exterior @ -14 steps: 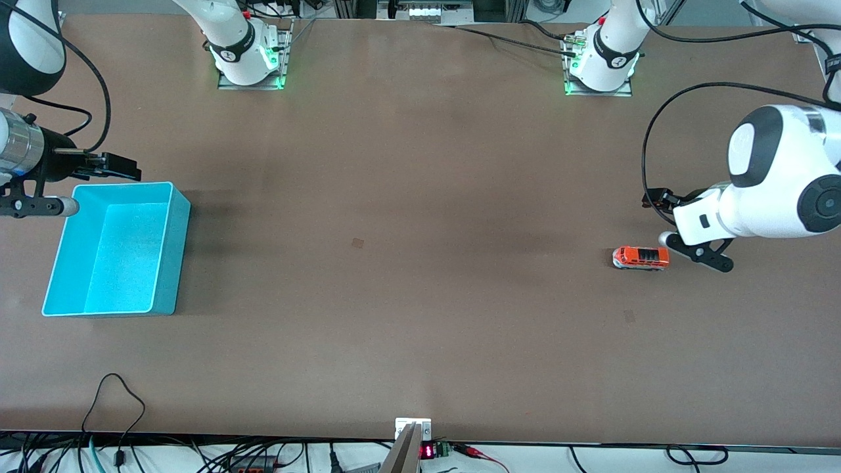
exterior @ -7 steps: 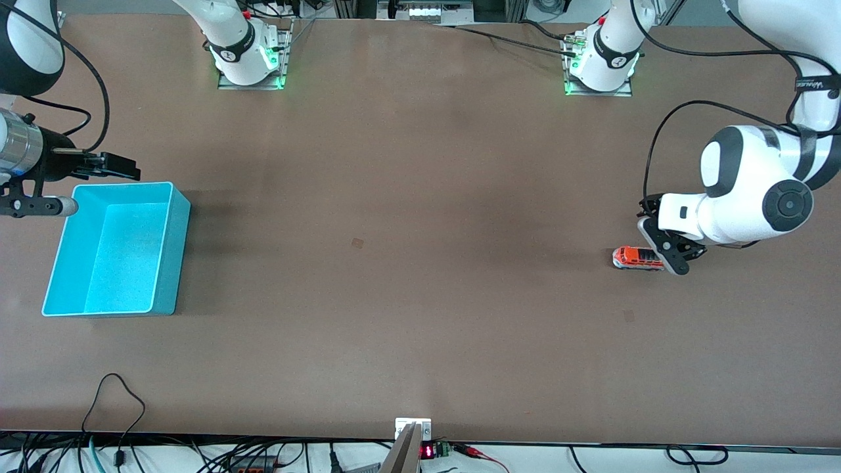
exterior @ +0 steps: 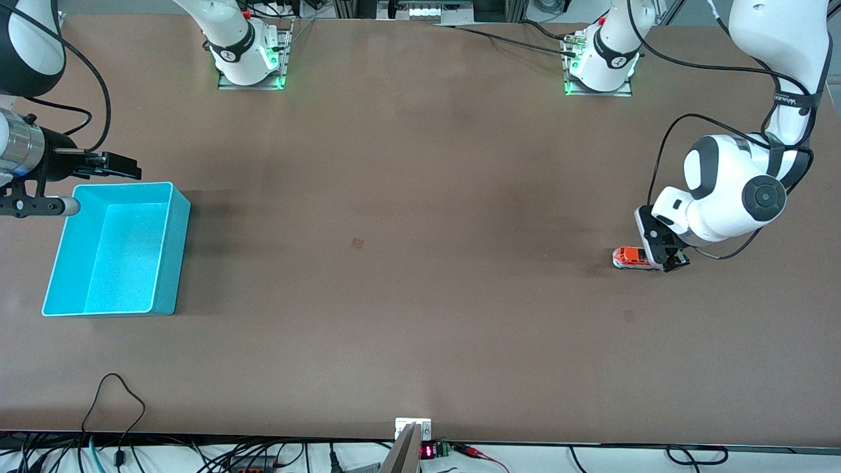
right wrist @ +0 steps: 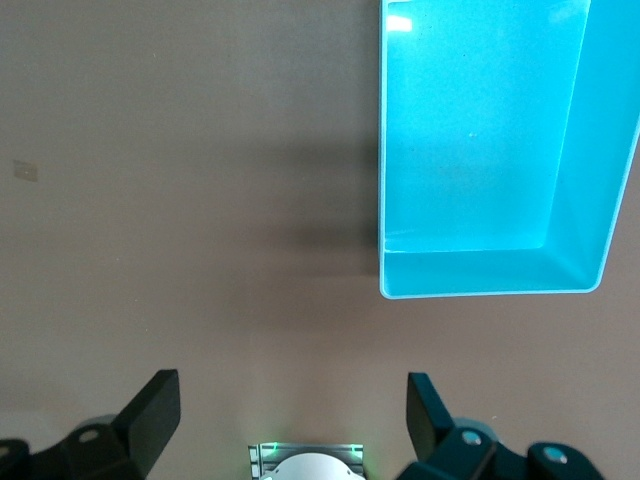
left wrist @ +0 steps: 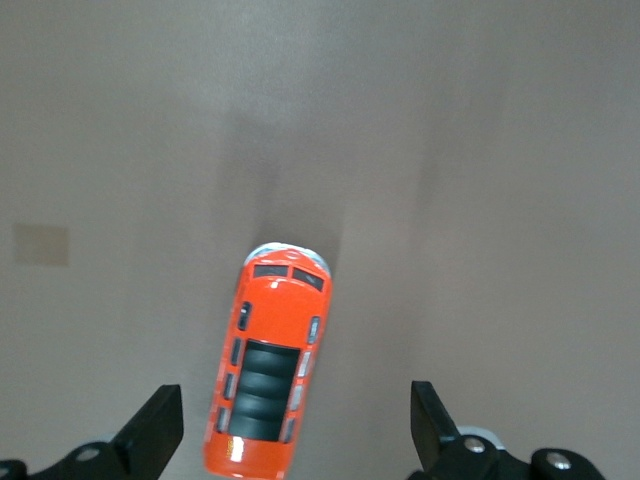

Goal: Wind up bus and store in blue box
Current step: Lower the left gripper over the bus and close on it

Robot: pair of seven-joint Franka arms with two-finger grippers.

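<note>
left wrist view shows the left gripper (left wrist: pixel 293 440) spread open over the bus (left wrist: pixel 270 362); right gripper (right wrist: pixel 290 420) waits open beside the blue box (right wrist: pixel 595 200).

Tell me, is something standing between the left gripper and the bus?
Nothing visible does. The left gripper is open directly over the bus, which sits on the bare table between the fingers and nearer to one of them.

bus (exterior: pixel 631 257): we see a small orange-red toy with dark roof panels and a white-grey lower body, upright on its wheels at the left arm's end of the table | blue box (exterior: pixel 172 249): we see a cyan bin, open top up, nothing inside, at the right arm's end, well apart from the bus
</note>
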